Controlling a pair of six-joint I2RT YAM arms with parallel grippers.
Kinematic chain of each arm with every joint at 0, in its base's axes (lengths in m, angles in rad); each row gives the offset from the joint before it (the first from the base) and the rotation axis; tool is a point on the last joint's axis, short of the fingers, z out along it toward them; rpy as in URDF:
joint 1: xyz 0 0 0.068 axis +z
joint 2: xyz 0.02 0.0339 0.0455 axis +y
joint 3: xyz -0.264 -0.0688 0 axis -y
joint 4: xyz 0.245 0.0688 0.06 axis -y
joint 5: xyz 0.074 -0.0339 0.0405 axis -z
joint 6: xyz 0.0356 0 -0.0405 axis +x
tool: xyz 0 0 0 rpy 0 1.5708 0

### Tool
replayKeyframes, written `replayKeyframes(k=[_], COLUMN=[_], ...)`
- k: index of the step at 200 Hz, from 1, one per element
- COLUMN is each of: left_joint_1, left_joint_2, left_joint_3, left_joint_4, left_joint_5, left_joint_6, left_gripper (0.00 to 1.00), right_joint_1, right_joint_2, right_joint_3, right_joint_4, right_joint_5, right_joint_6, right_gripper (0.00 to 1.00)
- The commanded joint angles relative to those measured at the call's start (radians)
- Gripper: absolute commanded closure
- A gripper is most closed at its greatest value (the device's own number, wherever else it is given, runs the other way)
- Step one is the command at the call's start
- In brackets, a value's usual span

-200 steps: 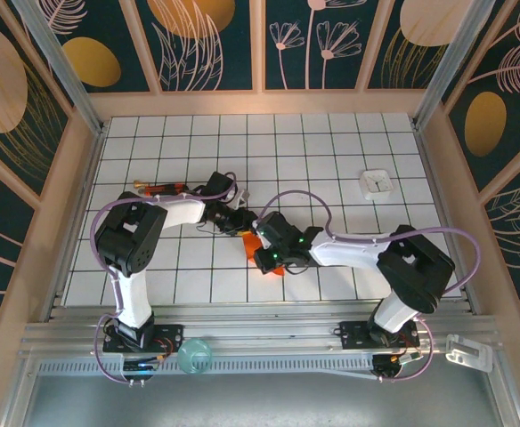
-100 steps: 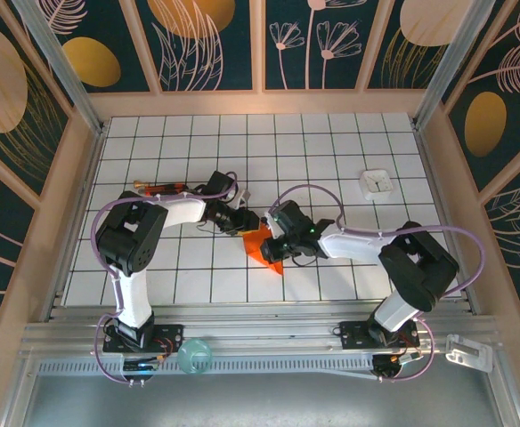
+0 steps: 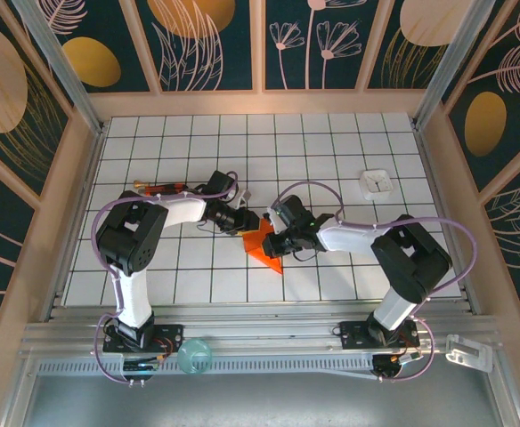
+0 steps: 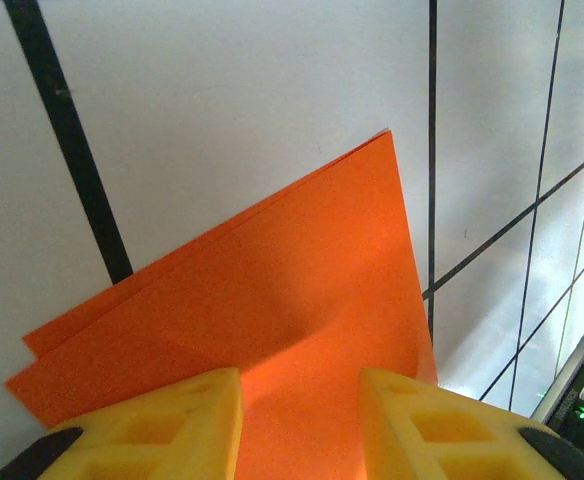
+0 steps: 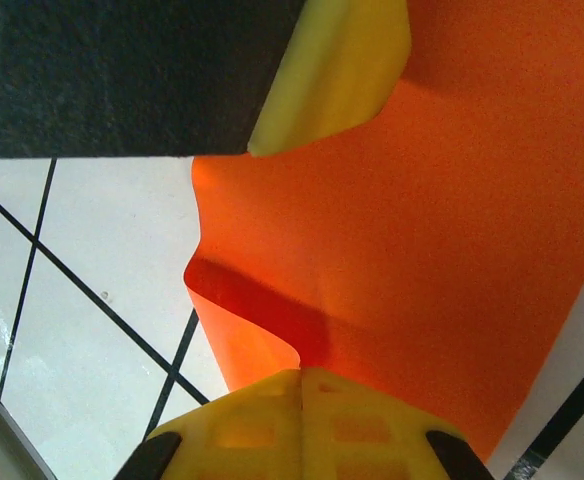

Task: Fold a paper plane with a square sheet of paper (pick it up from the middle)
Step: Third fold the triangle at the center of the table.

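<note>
Lying far left on the white gridded table (image 3: pixel 331 133) is a thin red-and-black stick tool (image 3: pixel 158 187), just behind the left arm's elbow and apart from everything else.

Next comes the left gripper (image 3: pixel 242 220), reaching right toward the table's middle. In its wrist view the left gripper (image 4: pixel 297 428) has its yellow fingers (image 4: pixel 162 425) standing apart, with the sheet of paper (image 4: pixel 302 280) spread flat under and between them. Two orange layers show at the paper's left edge, so it is already folded over. Whether the fingertips press down on it is hard to tell from this angle.

The sheet of paper (image 3: pixel 264 249) sits at the centre of the table, between the two grippers, tapering to a point toward the near edge.

Right of it, the right gripper (image 3: pixel 275 236) meets the sheet from the other side. In the right wrist view the right gripper (image 5: pixel 302 400) has its jaws pressed together, pinching a lifted, curled edge of the sheet of paper (image 5: pixel 452 230) off the tiles.

Far right and well apart lies a small white square object (image 3: pixel 377 182).
</note>
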Motion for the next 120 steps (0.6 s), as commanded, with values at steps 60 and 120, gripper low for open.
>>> replayKeyframes(k=[60,120], left_joint_1=[-0.003,-0.002], left_joint_2=[0.058,0.056], left_joint_3=[-0.011,-0.014], left_joint_4=[-0.059,-0.058], left_joint_5=[-0.073,-0.074], left_joint_6=[0.036,0.036], left_gripper=[0.63,0.62], right_joint_1=[-0.028,-0.028], right_joint_2=[-0.006,-0.030], right_joint_3=[-0.027,-0.092], right_joint_4=[0.014,0.091], right_joint_5=[-0.026,-0.061], right_joint_6=[0.012,0.090], right_gripper=[0.97,0.98])
